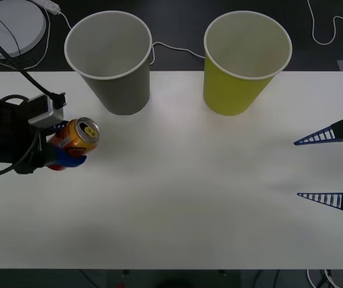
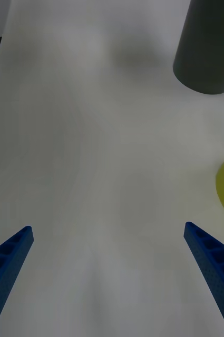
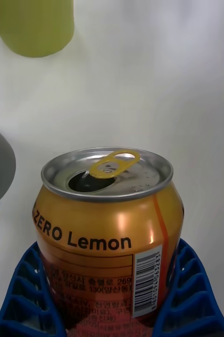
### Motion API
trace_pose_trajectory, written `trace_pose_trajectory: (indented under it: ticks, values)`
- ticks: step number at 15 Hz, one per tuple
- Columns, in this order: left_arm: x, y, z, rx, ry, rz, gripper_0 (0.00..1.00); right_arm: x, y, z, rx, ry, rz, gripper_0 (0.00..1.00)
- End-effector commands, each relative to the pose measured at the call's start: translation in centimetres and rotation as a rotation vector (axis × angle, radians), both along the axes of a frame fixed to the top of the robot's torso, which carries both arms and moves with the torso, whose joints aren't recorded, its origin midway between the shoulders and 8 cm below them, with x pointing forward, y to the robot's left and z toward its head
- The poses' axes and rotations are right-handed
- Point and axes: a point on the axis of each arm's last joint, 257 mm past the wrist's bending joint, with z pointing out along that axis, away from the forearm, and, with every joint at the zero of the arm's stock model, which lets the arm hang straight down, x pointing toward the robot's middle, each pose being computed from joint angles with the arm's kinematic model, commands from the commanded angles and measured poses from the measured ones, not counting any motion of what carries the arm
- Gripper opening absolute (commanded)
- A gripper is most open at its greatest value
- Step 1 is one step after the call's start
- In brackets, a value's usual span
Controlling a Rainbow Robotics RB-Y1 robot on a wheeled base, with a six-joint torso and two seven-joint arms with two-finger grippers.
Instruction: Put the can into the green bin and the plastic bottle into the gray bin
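At far left over the white table (image 1: 177,204): left gripper (image 1: 63,153) clamped around the can (image 1: 78,135), blue fingers (image 3: 25,295) wrapped on both sides of its lower body, open top tilted toward the middle of the table. Just beyond and beside it, the gray bin (image 1: 114,60); farther right, the green bin (image 1: 243,60), both upright at the table's back edge. At far right, right gripper (image 1: 327,168) spread wide and empty, high over bare table.

Best done, by the look of it: carry the can high past the gray rim, since that cup stands between can and target; centre over the green mouth before letting go; release low to avoid tipping the light cup.

No bottle to be found anywhere. Can's underside hidden by the fingers, so contact with the table impossible to judge. Right arm cut off at the edge.
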Motion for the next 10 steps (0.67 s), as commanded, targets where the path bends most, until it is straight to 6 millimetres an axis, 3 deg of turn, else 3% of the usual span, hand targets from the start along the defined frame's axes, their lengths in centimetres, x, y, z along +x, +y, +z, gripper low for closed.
trace_pose_trajectory:
  ticks: [1,6,10]
  values:
    - [0.4,-1.3,1.2,0.028,0.005,-0.019,0.00,0.0,0.0,0.0,0.000,0.000,0.000,1.00]
    - [1.4,-5.2,3.8,0.015,0.037,-0.020,0.00,0.0,0.0,0.0,0.000,0.000,0.000,1.00]
    - [3.4,-8.0,6.9,-0.004,0.063,-0.008,0.00,0.0,0.0,0.0,0.000,0.000,0.000,1.00]
